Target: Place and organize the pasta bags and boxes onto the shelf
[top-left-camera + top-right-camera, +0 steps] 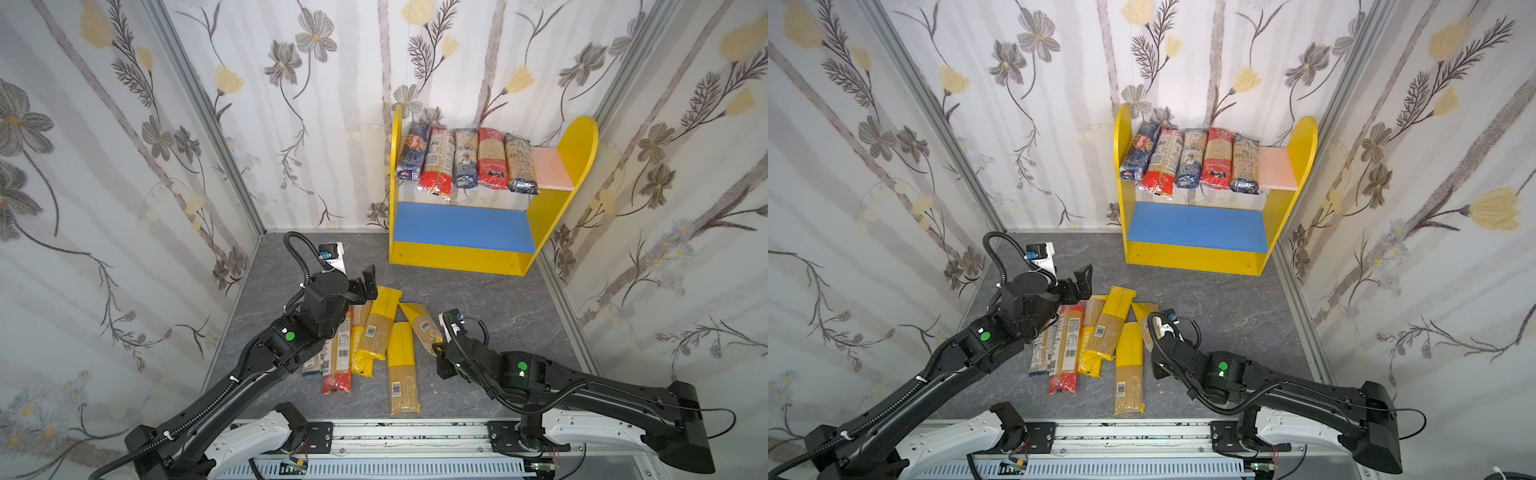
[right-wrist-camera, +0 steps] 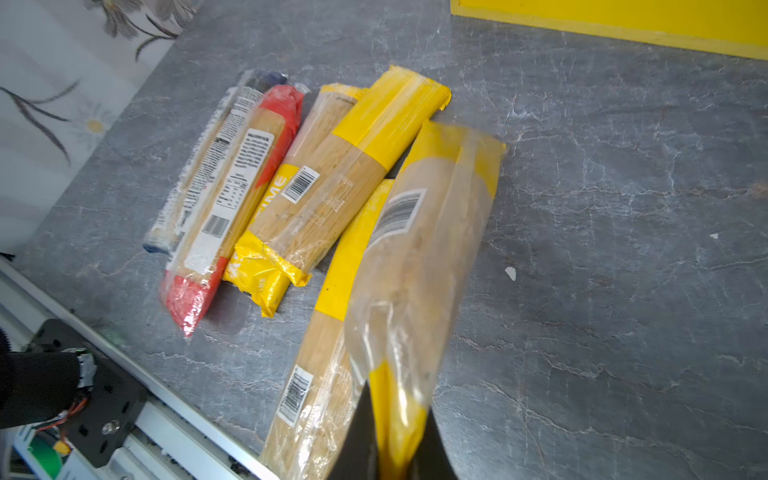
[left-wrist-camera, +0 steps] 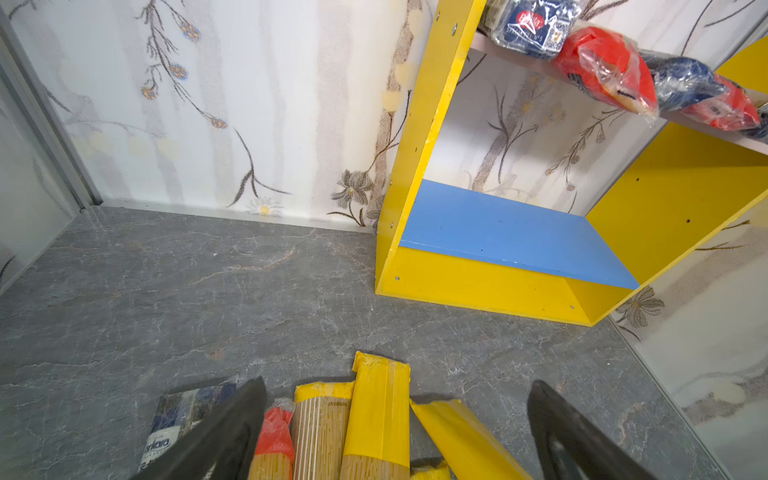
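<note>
The right pincer is clenched on the yellow end of a clear spaghetti packet, which stretches away from its jaws. Whether the far end is clear of the grey table cannot be told. Just beside the pincer, partly under the held packet, lies a long yellow-banded packet. A little further off on that side sit four more in a loose fan: two yellow ones stacked one on the other, a red-ended one and a dark blue-ended one outermost. Over their far ends hangs the left pincer, released, jaws wide, grasping nothing.

Well beyond both pincers, against the flowered wall, stands the shelf. Five packets lie side by side on its pink upper board, leaving a bare strip at one end. The blue lower board is bare.

The job looks nearly half done: five shelved, six left, one of them in hand. Nothing lies on the table between pincer and shelf. The likelier trouble is the neighbouring packets, which may drag along with the held one.
</note>
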You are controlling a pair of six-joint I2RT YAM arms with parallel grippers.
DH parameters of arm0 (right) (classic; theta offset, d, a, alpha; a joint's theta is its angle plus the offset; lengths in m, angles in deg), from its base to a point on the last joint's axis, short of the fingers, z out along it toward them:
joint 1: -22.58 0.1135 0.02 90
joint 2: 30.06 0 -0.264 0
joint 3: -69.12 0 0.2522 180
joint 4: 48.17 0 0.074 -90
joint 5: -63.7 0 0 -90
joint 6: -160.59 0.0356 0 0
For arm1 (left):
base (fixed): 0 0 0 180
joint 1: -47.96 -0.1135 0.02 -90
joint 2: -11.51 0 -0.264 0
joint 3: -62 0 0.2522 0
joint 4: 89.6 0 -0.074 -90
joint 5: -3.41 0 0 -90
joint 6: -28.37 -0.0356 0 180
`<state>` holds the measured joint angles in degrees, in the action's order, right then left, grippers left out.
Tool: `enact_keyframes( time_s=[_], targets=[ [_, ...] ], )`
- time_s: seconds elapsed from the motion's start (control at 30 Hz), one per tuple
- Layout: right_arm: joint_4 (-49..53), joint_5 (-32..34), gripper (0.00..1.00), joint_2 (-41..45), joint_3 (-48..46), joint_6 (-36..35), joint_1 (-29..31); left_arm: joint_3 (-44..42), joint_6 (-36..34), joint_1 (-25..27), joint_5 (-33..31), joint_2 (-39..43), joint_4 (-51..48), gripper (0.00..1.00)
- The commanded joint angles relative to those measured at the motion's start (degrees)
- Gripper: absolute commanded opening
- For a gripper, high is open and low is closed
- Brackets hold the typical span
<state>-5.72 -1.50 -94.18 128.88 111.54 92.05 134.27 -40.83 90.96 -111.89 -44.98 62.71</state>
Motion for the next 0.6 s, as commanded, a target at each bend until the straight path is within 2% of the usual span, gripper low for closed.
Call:
enact_keyframes(
  time_s=[0.0,0.27,0.57],
  targets=[
    [1.10,6.34,0.00,2.11,4.07,-2.14,0.04,0.21,-1.84,-0.44,-1.32,-0.31,4.44,1.00],
    [7.61,8.91,0.00,4.67,11.37,-4.39,-0.06,-0.09,-3.22,-2.60,0.08,-0.95,8.60,1.00],
    [4.53,0.42,0.00,3.46,-2.09,0.33,-0.12,-2.29,-2.32,-3.04,2.07,-2.99,11.89,1.00]
  ],
)
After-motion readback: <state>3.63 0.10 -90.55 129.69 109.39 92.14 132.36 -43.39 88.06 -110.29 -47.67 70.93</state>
